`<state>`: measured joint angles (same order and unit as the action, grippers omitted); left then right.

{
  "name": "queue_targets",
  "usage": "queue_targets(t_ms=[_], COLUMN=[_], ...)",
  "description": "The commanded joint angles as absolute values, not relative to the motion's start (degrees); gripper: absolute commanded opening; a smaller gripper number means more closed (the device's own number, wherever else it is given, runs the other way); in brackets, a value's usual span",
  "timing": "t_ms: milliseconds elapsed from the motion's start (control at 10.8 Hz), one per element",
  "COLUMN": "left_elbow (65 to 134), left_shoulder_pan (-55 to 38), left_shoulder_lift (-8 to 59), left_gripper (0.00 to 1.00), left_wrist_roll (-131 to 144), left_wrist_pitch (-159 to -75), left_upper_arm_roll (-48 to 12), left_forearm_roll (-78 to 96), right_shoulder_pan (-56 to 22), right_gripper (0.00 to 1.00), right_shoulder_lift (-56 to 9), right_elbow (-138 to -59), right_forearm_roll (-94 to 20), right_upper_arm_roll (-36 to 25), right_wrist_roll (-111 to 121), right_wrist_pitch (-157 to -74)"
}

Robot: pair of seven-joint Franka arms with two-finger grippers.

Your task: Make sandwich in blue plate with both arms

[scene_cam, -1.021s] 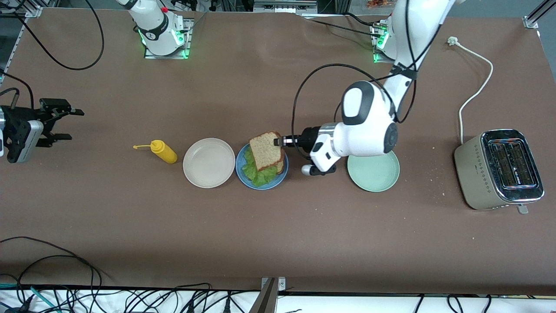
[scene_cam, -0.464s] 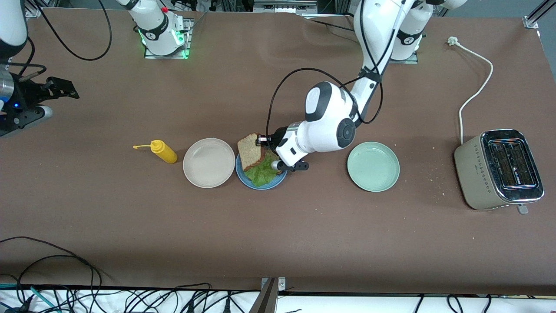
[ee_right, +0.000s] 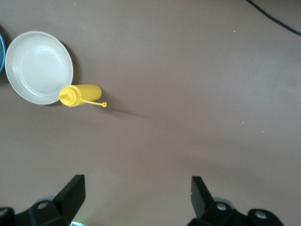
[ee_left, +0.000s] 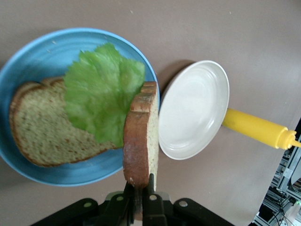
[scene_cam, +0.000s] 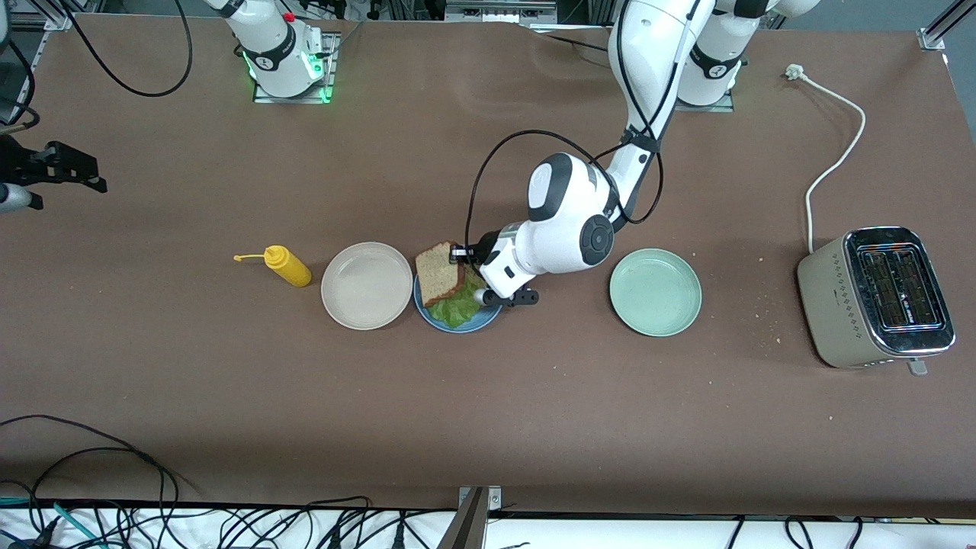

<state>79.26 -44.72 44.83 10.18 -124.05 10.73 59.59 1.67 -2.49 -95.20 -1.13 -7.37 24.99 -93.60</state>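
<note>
The left gripper (scene_cam: 460, 254) has come down over the blue plate (scene_cam: 457, 321), carrying its pinched bread slice (scene_cam: 439, 272) along; the slice now hangs on edge above the lettuce (ee_left: 103, 98). The right gripper (scene_cam: 65, 169) has risen, jaws spread wide.
</note>
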Motion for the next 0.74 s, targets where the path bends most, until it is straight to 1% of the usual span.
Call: queue_targets(t_ms=[0, 186, 371, 464, 650], left_elbow=[78.04, 78.48, 79.28, 79.36, 79.28], left_shoulder_pan=[-43.77, -43.59, -43.42, -43.16, -42.54], left_shoulder_lift=[46.32, 46.49, 46.49, 46.49, 46.23], left_gripper=[0.99, 1.0, 1.0, 1.0, 1.0], left_wrist_roll=[9.76, 9.93, 10.37, 10.28, 10.55], left_wrist_pitch=[-123.84, -123.75, -123.66, -123.31, -121.74], left_upper_arm_roll=[11.78, 12.04, 12.65, 13.53, 15.2], left_forearm_roll=[61.08, 61.0, 60.91, 60.91, 60.91], right_shoulder_pan=[2.29, 2.2, 1.94, 1.93, 1.85], right_gripper=[1.0, 1.0, 1.0, 1.0, 1.0], right_shoulder_lift=[-0.44, -0.44, -0.79, -0.88, -1.4], right_elbow=[-95.9, -93.35, -90.8, -90.7, -90.62], right_forearm_roll=[-3.43, -2.99, -2.02, -1.85, 1.92], right_upper_arm_roll=[-8.53, -6.78, -5.63, -5.62, -4.93], right_wrist_roll=[21.04, 8.41, 2.92, 2.64, 2.64], right_wrist_pitch=[-91.69, -85.8, -80.71, -79.47, -82.08])
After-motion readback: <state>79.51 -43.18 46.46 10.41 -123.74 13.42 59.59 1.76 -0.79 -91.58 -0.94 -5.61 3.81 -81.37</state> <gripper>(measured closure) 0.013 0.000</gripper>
